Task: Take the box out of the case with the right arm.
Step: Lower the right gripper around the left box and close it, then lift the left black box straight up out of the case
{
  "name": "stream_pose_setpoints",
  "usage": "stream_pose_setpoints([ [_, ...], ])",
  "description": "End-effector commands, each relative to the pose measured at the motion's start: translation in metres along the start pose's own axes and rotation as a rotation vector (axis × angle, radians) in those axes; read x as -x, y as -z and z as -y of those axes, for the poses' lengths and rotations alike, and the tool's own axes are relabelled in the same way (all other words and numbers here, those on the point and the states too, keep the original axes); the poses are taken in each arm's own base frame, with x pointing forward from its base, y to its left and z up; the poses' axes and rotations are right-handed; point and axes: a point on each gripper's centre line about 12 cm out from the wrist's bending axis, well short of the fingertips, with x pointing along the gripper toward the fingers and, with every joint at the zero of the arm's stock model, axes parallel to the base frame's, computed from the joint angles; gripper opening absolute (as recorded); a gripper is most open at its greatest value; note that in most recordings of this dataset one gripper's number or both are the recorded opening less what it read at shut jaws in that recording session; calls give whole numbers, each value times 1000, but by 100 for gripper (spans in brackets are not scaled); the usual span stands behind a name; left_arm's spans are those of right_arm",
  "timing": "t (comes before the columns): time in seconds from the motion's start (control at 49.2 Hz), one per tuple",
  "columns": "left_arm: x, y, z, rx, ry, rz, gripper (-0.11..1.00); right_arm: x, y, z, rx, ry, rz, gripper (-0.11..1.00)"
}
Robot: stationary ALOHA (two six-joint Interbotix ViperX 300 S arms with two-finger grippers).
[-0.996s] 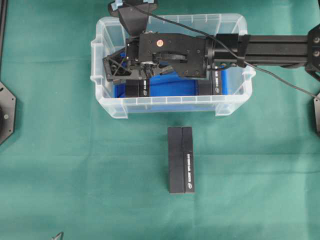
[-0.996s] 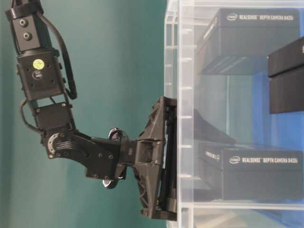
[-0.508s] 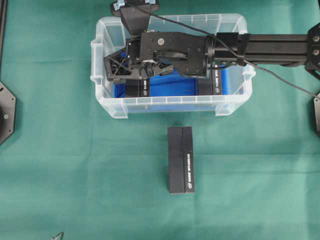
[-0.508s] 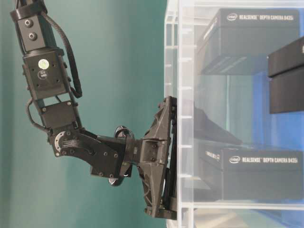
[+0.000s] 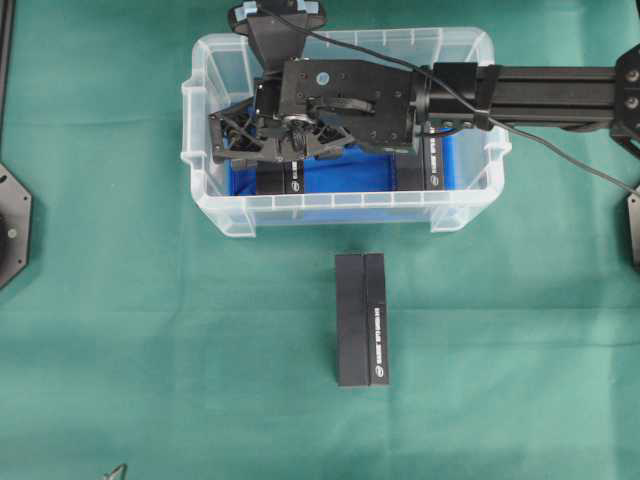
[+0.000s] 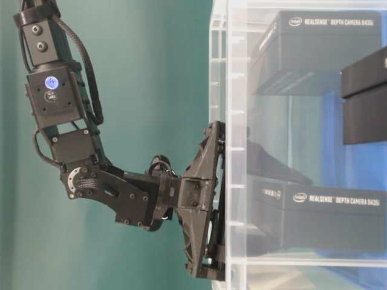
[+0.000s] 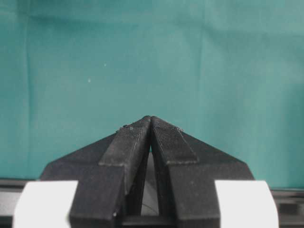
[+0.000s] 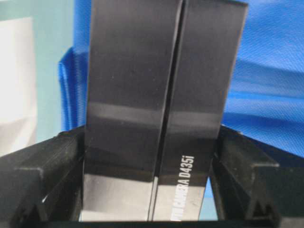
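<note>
The case is a clear plastic bin with a blue sheet on its bottom, at the top middle of the overhead view. The all-black right arm reaches in from the right. Its gripper is down inside the left half, over a black box lying on the blue sheet. In the right wrist view that box fills the span between the fingers, and the right gripper is shut on its long sides. The left gripper is shut on nothing, above bare green cloth.
A second black box lies in the right half of the case under the arm. Another black box lies on the green cloth in front of the case. The case's walls stand close round the right gripper.
The right gripper's fingers have drawn in from wide open onto the sides of the box. The wrist has shifted slightly. The box in the right gripper has shifted slightly to the right; the other boxes have not moved.
</note>
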Motion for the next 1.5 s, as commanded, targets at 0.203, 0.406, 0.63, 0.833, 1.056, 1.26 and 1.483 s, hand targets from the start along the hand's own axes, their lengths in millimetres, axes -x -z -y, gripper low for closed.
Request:
stream_pose_setpoints([
  [0.203, 3, -3, 1, -4, 4, 12, 2, 23, 1, -9, 9, -37, 13, 71],
  [0.406, 3, -3, 1, -4, 4, 12, 2, 33, 0, -14, 18, -40, 33, 70],
  [0.63, 3, -3, 1, -4, 5, 12, 2, 57, -4, -19, 19, -45, 57, 69],
  [0.833, 3, -3, 1, -4, 5, 13, 2, 99, -15, -22, 19, -64, 124, 69],
  [1.056, 3, -3, 1, -2, 4, 12, 2, 153, -23, -23, 5, -93, 194, 69],
  [1.26, 2, -3, 1, -2, 5, 9, 2, 196, -23, -22, 0, -104, 261, 69],
  [1.483, 2, -3, 1, -3, 3, 7, 2, 221, -21, -21, -10, -122, 299, 69],
])
